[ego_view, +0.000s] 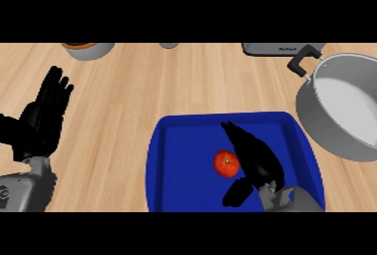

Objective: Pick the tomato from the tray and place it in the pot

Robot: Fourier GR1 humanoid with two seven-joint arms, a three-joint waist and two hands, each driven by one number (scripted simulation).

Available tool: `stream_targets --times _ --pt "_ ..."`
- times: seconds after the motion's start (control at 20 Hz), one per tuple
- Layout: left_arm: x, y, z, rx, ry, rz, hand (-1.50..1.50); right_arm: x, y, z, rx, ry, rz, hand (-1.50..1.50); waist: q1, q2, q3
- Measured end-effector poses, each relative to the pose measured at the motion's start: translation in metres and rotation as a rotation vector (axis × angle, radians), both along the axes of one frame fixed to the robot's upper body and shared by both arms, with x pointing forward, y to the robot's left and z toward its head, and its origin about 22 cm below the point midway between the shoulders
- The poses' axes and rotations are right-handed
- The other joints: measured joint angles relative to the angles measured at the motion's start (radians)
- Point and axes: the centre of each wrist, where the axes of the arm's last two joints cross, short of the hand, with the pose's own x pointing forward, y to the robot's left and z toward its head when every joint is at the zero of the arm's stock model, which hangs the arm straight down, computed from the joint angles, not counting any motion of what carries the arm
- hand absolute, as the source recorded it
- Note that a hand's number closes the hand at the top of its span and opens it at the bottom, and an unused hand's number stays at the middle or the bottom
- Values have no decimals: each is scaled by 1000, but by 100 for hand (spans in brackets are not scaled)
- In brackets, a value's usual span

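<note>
Fingers of your right hand (254, 154) are straight and held together, pointing away from you over the blue tray (165, 164), and they are not closed on anything; the thumb hangs lower, near the tray's near edge. The tomato (227, 163) lies on the tray floor just beside the palm, on its left side, and I cannot tell whether the hand touches it or only hovers close to it. So the step in hand looks like the approach before the grasp. To do it well, I think you should bring the palm a little more over the tomato, lower it, and only then curl fingers and thumb round it from both sides, because a round fruit may roll away if one side pushes first. The pot (346, 117) stands to the right of the tray, close to its far right corner, with its black handle (303, 60) toward the far side, so lift high enough to pass the tray wall and the pot rim. Your left hand (40, 119) rests open at the left edge, fingers up, well apart from the tray.
</note>
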Motion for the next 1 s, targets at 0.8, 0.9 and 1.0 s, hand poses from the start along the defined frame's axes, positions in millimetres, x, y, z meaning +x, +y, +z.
stream_targets --times 0.8,0.9,1.0 --pt "1 6 4 -4 3 -7 0 13 -1 -43 -27 23 -19 150 0 0 0" --pt "-2 7 3 -5 3 -7 0 13 -3 -52 -44 20 29 150 1 0 0" --pt "-4 2 1 -1 3 -6 0 16 -5 -53 -64 -1 73 150 1 -1 0"
